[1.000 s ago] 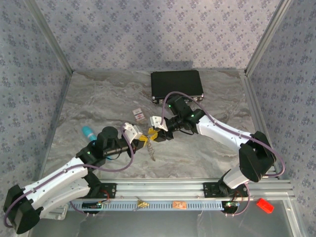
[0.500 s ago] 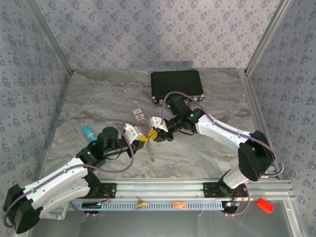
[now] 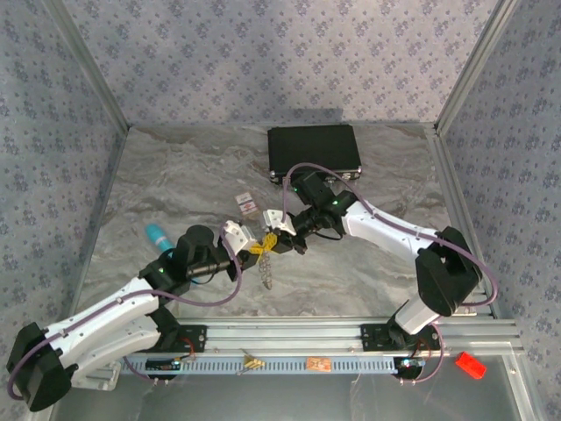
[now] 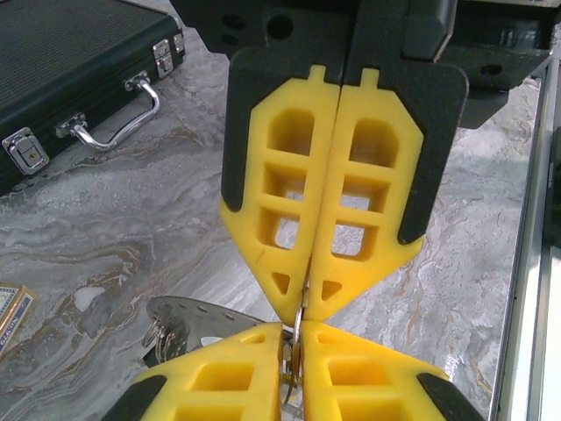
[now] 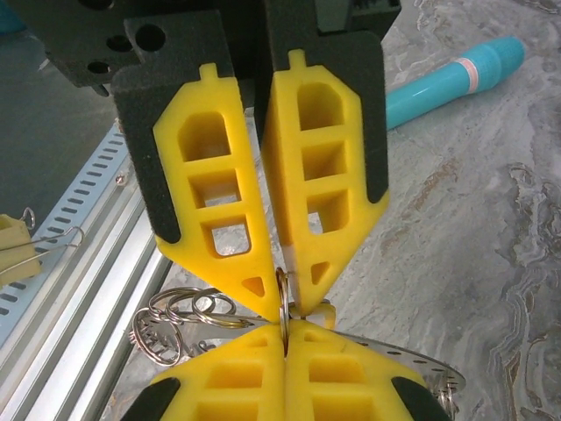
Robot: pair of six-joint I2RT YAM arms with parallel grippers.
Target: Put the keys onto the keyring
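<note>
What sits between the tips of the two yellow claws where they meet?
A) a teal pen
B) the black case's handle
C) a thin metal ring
C: both wrist views show a thin metal ring standing edge-on between the tips of the left claw and the right claw.

place: robot lab cell | cues: aluminium frame (image 3: 351, 330), patterned backdrop walls (image 3: 280, 53), marbled tabletop (image 3: 175, 175)

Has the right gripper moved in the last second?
Yes. The right gripper has edged slightly away from the black case behind it.
</note>
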